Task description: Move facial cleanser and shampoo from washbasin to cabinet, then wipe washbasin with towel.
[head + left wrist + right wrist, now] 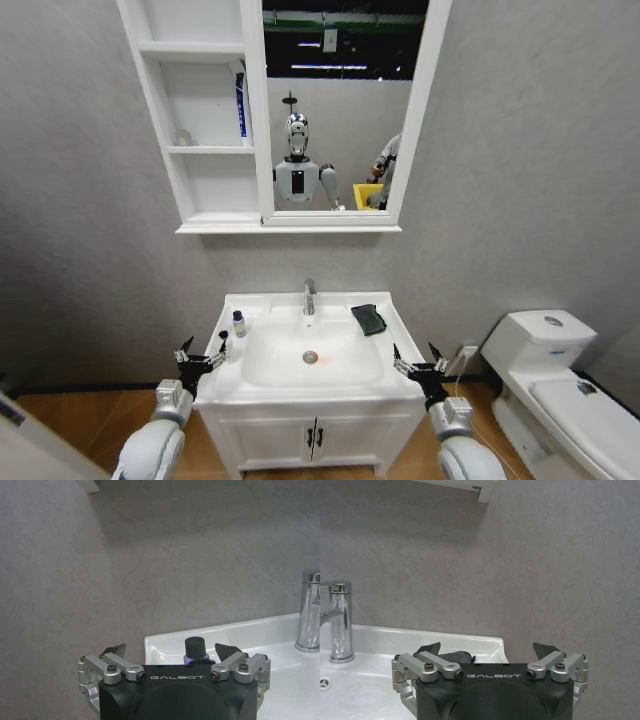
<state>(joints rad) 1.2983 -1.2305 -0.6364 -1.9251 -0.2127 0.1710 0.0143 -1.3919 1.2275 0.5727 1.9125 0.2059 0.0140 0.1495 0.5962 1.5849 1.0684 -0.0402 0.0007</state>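
Small bottle (239,323) with a dark cap and pale purple body, upright on the left rear ledge of the washbasin (300,385): probably light, stiff plastic, smooth and likely slick if wet, easy to tip; best taken around the body just under the cap, squeezed from both sides. Ahead of the left gripper (200,358) and slightly inboard, near but apart; in the left wrist view standing right between the spread fingertips (116,648), beyond them, not touched. Left jaws wide apart, holding nothing, hovering by the basin's front-left corner

Towel (369,319), dark and folded, flat on the right rear ledge beside the faucet (309,297): soft, light, limp, apt to unfold if lifted by an edge; better pinched from above through the whole fold. Ahead of the right gripper (420,366) and inboard, apart from it. Right jaws likewise spread and empty, off the front-right corner

Cabinet (200,120) well above both grippers, a blue-and-white tube (241,105) upright on its middle shelf
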